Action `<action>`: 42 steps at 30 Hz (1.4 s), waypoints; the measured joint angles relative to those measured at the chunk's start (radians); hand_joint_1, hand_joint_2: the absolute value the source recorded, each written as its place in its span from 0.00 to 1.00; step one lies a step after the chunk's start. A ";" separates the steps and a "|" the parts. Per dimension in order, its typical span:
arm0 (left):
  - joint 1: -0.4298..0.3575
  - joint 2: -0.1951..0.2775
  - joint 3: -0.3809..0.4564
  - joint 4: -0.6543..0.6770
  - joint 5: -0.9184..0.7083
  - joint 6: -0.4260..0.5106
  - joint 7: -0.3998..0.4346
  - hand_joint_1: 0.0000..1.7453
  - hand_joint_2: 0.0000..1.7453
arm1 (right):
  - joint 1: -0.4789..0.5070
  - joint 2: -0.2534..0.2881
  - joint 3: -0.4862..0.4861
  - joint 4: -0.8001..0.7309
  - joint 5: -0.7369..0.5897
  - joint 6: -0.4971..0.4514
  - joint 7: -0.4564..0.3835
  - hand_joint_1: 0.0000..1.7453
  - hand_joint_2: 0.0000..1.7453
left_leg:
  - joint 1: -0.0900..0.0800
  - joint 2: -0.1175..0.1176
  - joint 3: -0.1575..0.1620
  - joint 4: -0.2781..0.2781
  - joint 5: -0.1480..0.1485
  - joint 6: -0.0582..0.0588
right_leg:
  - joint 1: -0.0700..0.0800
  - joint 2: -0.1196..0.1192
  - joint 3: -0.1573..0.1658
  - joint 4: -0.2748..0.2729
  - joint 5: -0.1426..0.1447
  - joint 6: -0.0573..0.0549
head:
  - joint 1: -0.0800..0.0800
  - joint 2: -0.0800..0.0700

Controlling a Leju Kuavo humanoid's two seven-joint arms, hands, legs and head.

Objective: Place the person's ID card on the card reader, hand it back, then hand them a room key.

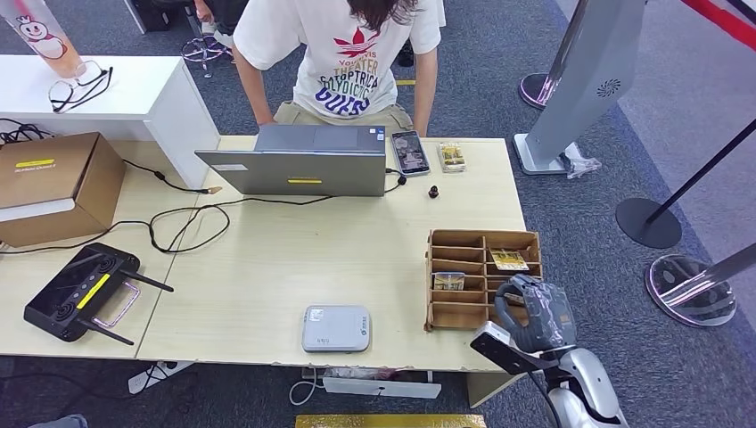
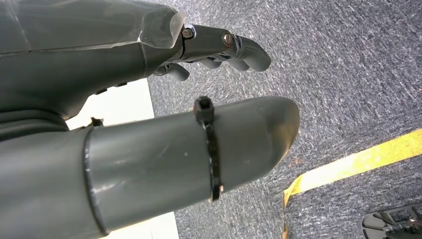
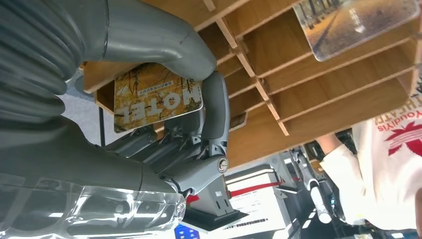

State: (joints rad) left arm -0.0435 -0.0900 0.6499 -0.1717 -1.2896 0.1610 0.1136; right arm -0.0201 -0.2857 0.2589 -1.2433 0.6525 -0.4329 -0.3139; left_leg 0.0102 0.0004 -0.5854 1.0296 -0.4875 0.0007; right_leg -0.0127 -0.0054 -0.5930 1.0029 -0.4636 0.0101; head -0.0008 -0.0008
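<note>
- The light wood worktop (image 1: pixel 267 267) carries pretty much everything, with a person (image 1: pixel 343 53) in a white printed tee leaning over its far edge.
- A cardboard box (image 1: pixel 53 183) sits at the far left, by the left edge of the worktop.
- A grey laptop (image 1: pixel 303 160) is at the far edge, right in front of the person, its lid facing the robot.
- The wooden card rack (image 1: pixel 484 276) sits at the right edge toward the near corner. It's split into compartments; one room key (image 1: pixel 509 259) lies in a far-right slot, another card (image 1: pixel 448 281) in a left-side slot.
- A black controller with antennas (image 1: pixel 80 292) is at the near left corner.
- The right hand (image 1: pixel 533 312) is at the rack's near right corner. In the wrist view its fingers (image 3: pixel 214 112) and thumb are clamped on a card printed HOTEL (image 3: pixel 154 102), just at the rack's edge.
- The left hand (image 2: pixel 149 124) hangs over grey carpet, fingers (image 2: pixel 249 52) loosely curled and apart from the thumb, holding nothing.
- The white card reader (image 1: pixel 336 328) sits near the front edge, about mid-worktop.
- A phone (image 1: pixel 410 152) lies at the far edge just right of the laptop.
- The ID card (image 1: pixel 452 156) lies beside the phone, at the far edge near the person.
</note>
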 joint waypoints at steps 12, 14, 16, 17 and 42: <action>0.000 0.000 0.000 0.000 -0.012 0.000 -0.003 0.00 0.00 | -0.022 0.000 0.003 -0.046 -0.048 0.012 -0.026 0.80 1.00 | 0.000 0.000 0.000 0.000 0.000 0.000 | 0.000 0.000 0.000 0.000 0.000 0.000 | 0.000 0.000; 0.000 0.000 0.000 0.000 -0.016 0.000 -0.003 0.00 0.00 | -0.025 0.000 0.003 -0.053 -0.060 0.016 -0.031 0.79 1.00 | 0.000 0.000 0.000 0.000 0.000 0.000 | 0.000 0.000 0.000 0.000 0.000 0.000 | 0.000 0.000; 0.000 0.000 0.000 0.000 -0.018 0.000 -0.003 0.00 0.00 | -0.028 0.000 0.003 -0.060 -0.068 0.019 -0.034 0.79 1.00 | 0.000 0.000 0.000 0.000 0.000 0.000 | 0.000 0.000 0.000 0.000 0.000 0.000 | 0.000 0.000; 0.000 0.000 0.000 0.000 -0.019 -0.001 -0.003 0.00 0.00 | -0.029 0.000 0.003 -0.063 -0.074 0.021 -0.036 0.79 1.00 | 0.000 0.000 0.000 0.000 0.000 0.000 | 0.000 0.000 0.000 0.000 0.000 0.000 | 0.000 0.000; 0.000 0.001 0.000 0.000 -0.036 -0.010 -0.009 0.00 0.00 | -0.021 -0.018 -0.002 -0.110 -0.124 0.031 -0.044 0.25 1.00 | 0.000 0.000 0.000 0.000 0.000 0.000 | 0.000 0.000 0.000 0.000 0.000 0.000 | 0.000 0.000</action>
State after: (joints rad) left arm -0.0435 -0.0889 0.6497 -0.1717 -1.3252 0.1509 0.1048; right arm -0.0410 -0.3041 0.2566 -1.3535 0.5289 -0.4014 -0.3576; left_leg 0.0102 0.0006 -0.5850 1.0296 -0.4875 0.0007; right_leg -0.0127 -0.0051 -0.5930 1.0029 -0.4636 0.0101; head -0.0008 -0.0008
